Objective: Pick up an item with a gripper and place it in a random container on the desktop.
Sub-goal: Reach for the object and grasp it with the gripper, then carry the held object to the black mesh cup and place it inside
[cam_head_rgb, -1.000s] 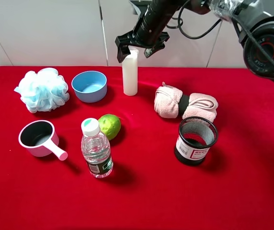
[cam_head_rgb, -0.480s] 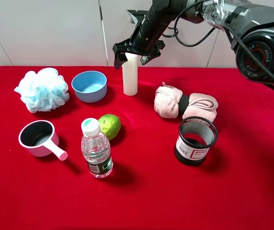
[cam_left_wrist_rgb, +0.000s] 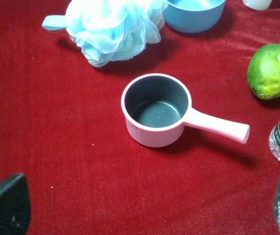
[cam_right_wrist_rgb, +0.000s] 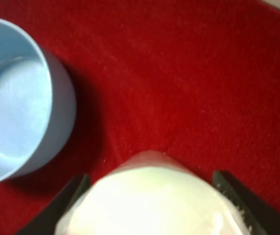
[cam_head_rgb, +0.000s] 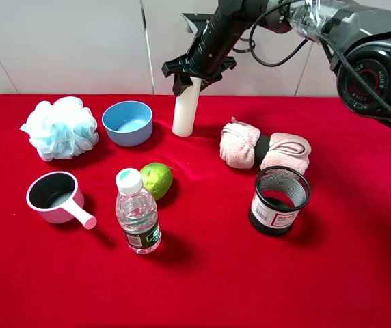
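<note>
The red desktop carries everything. The right arm reaches across the middle to the far edge, well apart from the wire-mesh cup nearer the front. The white cylinder stands there, leaning slightly, its long axis near vertical, directly under the right gripper, which is clamped on its top (left gripper idle, fingers apart).
</note>
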Robot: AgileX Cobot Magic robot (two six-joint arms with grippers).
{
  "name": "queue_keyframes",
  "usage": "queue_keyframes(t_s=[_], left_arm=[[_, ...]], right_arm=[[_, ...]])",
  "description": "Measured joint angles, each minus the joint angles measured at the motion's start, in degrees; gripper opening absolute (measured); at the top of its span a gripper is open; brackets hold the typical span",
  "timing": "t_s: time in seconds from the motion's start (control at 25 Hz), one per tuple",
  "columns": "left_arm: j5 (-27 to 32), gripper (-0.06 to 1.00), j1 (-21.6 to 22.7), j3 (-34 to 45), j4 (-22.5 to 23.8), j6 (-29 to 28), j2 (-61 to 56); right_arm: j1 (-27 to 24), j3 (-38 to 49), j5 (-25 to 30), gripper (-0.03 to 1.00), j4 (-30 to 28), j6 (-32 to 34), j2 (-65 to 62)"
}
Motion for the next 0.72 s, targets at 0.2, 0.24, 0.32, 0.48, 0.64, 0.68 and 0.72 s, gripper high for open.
queue_keyframes(t_s=[0.2, 0.24, 0.32, 0.48, 0.64, 0.68, 0.72], left_arm=[[0.0, 0.99, 0.0, 0.0, 0.0, 0.0, 0.0], [0.0, 0.99, 0.0, 0.0, 0.0, 0.0, 0.0], [0.0, 0.99, 0.0, 0.0, 0.0, 0.0, 0.0], [0.0, 0.99, 0.0, 0.0, 0.0, 0.0, 0.0], [0.0, 0.99, 0.0, 0.0, 0.0, 0.0, 0.0], [0.0, 0.99, 0.0, 0.0, 0.0, 0.0, 0.0], [0.0, 0.99, 0.0, 0.0, 0.0, 0.0, 0.0]], right_arm=[[0.06, 0.0, -0.23, 0.38, -0.25, 0.0, 0.05], [0.06, 0.0, -0.29, 0.38, -0.3, 0.0, 0.05], [0.06, 0.0, -0.46, 0.38, -0.6, 0.0, 0.05], [0.06, 0.0, -0.77, 0.38, -1.73, 0.05, 0.05], [0.06, 0.0, -1.38, 0.38, -2.56, 0.05, 0.05], [0.06, 0.0, -1.38, 0.38, -2.62, 0.05, 0.05], [0.06, 0.0, -1.38, 0.38, -2.72, 0.05, 0.05]])
